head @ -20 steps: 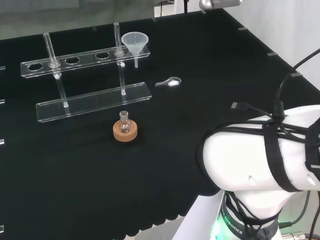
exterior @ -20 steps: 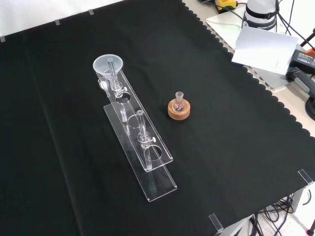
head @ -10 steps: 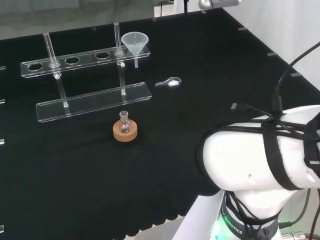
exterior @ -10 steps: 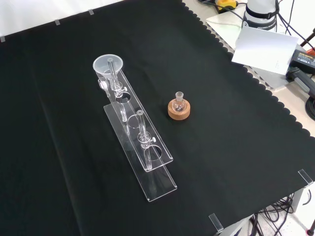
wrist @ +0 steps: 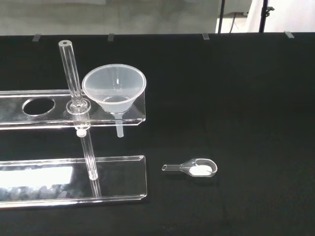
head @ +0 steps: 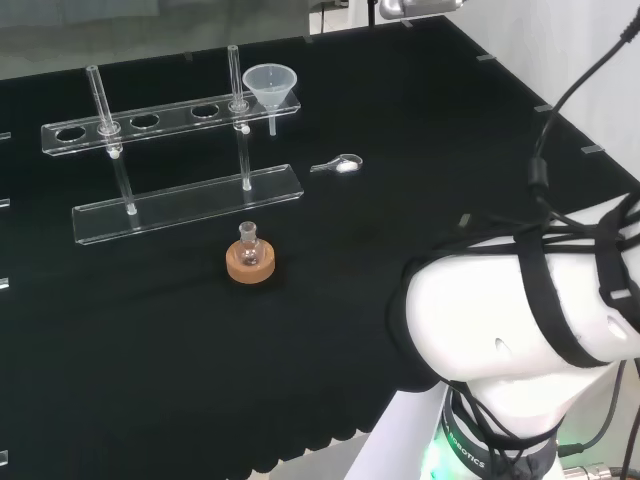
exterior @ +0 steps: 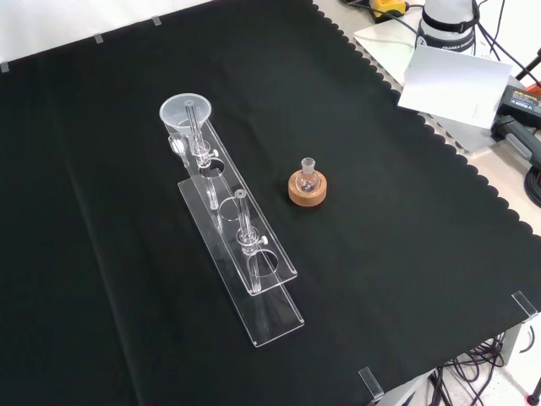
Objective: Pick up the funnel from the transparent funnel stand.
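The funnel (wrist: pixel 114 89) sits stem-down through the funnel stand (wrist: pixel 59 105)'s end hole, upright; my hand's state I cannot tell.

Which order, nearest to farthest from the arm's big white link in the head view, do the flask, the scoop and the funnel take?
1. Scoop, right of the stand, and flask on its cork ring, before the stand: too close to call.
2. Funnel, at the stand's right end, farthest from the white link.
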